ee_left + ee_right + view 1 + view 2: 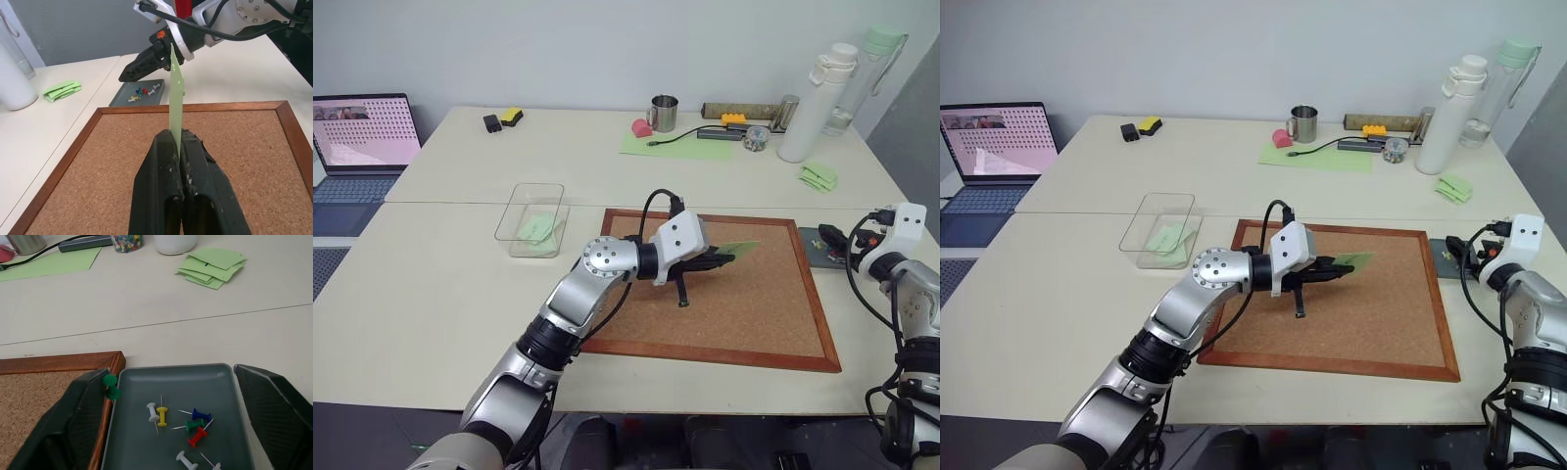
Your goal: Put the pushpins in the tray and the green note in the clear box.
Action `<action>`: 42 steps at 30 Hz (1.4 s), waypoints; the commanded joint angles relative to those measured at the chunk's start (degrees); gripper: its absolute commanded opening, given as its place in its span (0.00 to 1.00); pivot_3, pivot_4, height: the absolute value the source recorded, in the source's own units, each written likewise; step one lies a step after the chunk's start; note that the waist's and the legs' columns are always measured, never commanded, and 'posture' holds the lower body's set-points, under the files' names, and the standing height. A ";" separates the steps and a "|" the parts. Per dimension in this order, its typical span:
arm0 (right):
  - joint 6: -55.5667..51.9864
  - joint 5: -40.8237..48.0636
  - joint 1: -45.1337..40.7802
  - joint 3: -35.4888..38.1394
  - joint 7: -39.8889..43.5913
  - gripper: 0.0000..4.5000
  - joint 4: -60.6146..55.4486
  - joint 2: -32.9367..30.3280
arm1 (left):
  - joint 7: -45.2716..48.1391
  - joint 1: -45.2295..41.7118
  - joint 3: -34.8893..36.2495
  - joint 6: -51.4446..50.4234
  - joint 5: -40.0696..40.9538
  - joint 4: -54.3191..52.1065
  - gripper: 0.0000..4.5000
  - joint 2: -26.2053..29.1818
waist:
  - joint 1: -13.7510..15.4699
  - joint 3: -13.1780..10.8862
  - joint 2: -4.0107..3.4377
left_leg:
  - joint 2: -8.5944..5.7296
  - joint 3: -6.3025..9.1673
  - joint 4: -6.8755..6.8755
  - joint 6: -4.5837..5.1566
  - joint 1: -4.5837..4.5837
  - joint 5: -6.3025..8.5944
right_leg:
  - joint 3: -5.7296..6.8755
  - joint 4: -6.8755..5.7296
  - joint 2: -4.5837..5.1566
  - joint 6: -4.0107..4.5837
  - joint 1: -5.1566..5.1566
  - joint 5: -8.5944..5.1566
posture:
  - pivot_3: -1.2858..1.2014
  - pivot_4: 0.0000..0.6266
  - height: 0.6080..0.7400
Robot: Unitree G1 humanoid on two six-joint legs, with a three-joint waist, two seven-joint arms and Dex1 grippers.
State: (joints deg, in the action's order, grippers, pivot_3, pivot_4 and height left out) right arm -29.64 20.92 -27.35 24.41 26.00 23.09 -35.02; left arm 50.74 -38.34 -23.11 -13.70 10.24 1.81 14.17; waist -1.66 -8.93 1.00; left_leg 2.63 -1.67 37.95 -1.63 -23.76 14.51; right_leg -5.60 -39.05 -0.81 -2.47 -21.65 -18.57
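Pushpins (181, 423) lie in the tray (176, 377) between my spread right gripper (171, 421) fingers, while my left gripper (180, 147) pinches the green note (176, 93).

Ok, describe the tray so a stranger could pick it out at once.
Start at the wood-framed cork board on the near table. Just off its far right corner lies the tray, small, flat, dark grey, low-rimmed, straddled by the open right gripper. Unlike the clear box left of the board, it is opaque and holds loose coloured pushpins.
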 commanded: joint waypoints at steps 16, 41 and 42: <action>3.49 -0.65 2.83 -2.10 2.11 0.99 -0.20 0.36 | -0.48 -1.54 1.67 0.87 -0.90 -0.51 0.00 -0.77 | 0.00 0.01 -0.01 | 0.00 -0.01 0.01 0.00 0.01 0.00 | 0.02 -0.02 0.00 0.00 0.00 0.00 | 0.52 0.24 1.00; -1.00 10.46 5.59 -0.81 12.38 0.99 -20.61 -4.85 | -6.50 -2.80 13.81 -8.58 3.68 -1.22 0.00 0.85 | -0.06 -0.03 -0.08 | 0.03 0.03 0.01 0.00 0.00 0.00 | 0.08 -0.06 -0.01 0.00 -0.01 0.00 | 0.52 0.24 1.00; -4.74 14.74 7.55 -0.66 14.78 0.99 -26.53 -6.16 | -8.62 -3.05 16.24 -9.83 3.02 -0.94 0.00 2.75 | -0.02 -0.03 -0.08 | 0.06 0.05 0.01 0.00 0.01 0.00 | 0.08 -0.06 -0.03 0.00 0.00 0.00 | 0.52 0.24 1.00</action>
State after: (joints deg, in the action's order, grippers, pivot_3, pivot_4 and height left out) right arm -28.67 28.65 -22.01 22.09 36.42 6.56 -38.94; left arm 44.97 -40.46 -11.66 -21.98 13.26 2.51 14.44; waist -1.68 -8.96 0.92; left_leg 2.69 -1.58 37.95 -1.64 -23.77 14.51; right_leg -5.52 -39.10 -0.84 -2.47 -21.65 -18.57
